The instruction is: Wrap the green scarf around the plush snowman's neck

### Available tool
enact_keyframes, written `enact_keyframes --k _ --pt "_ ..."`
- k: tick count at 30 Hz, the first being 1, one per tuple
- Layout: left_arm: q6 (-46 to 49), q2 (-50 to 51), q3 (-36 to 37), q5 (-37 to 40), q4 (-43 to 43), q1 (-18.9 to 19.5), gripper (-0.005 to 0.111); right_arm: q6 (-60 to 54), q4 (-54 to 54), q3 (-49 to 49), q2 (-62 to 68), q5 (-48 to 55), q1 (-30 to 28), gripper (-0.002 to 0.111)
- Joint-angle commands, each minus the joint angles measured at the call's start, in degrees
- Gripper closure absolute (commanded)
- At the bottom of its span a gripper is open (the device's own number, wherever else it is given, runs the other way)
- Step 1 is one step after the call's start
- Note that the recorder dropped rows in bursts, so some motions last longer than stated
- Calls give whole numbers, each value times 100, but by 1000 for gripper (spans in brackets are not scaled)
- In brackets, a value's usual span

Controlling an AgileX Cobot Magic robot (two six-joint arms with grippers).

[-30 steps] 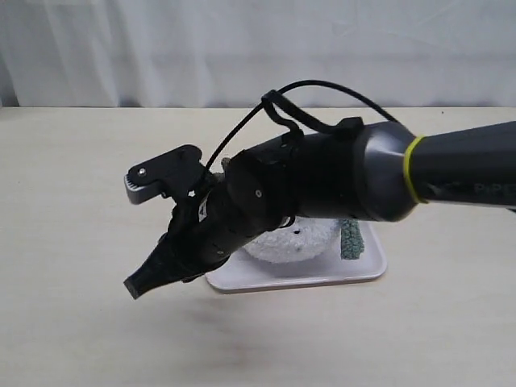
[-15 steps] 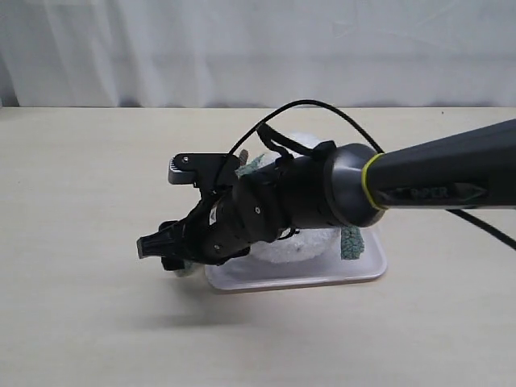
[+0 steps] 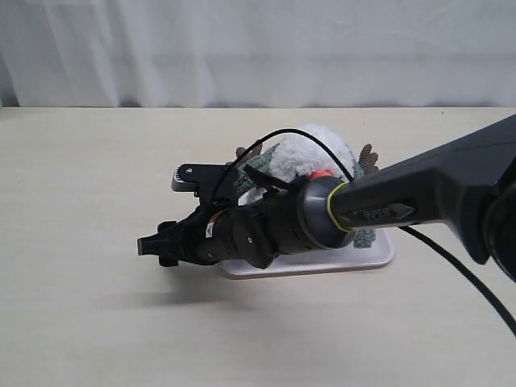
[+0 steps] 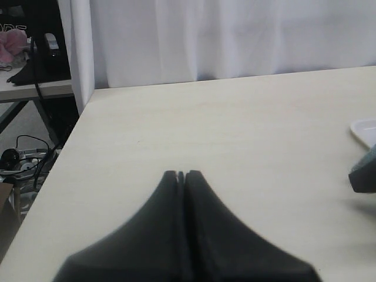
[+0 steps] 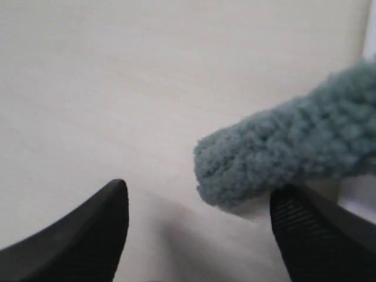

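The plush snowman (image 3: 310, 149) stands on a white tray (image 3: 379, 256); its orange nose peeks over my right arm. The green scarf (image 3: 256, 176) lies round its neck, one end low at the right (image 3: 367, 238). My right arm reaches across in front of it, and the right gripper (image 3: 153, 244) slants down just left of the tray. In the right wrist view that gripper (image 5: 200, 235) is open, and a fuzzy scarf end (image 5: 288, 155) lies beside one finger, not gripped. The left gripper (image 4: 181, 175) is shut on nothing above bare table; it is out of the exterior view.
A white curtain hangs behind the table. The table's side edge (image 4: 70, 135) shows in the left wrist view, with cables and clutter on the floor beyond. The tray's corner (image 4: 365, 128) and a dark shape (image 4: 364, 173) sit at that view's edge.
My right arm has dropped lower, its gripper turned but still slanting down to the left beside the tray. The snowman's head and the scarf, hidden behind the arm before, now show.
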Motion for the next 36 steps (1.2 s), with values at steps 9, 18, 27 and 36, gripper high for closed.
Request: enact_keyframes --k 9,18,27,36 --pt "14 -13 19 -40 -15 -48 107 -22 275 23 10 -428 -67 59" --pt "14 -13 19 -40 -15 -48 107 -22 117 23 10 -430 -67 104" --pt "14 -13 19 -40 -15 -48 107 -22 -714 23 -373 409 -55 104" --pt "14 -13 19 -40 -15 -48 107 -22 -1867 23 -1041 2476 -55 104"
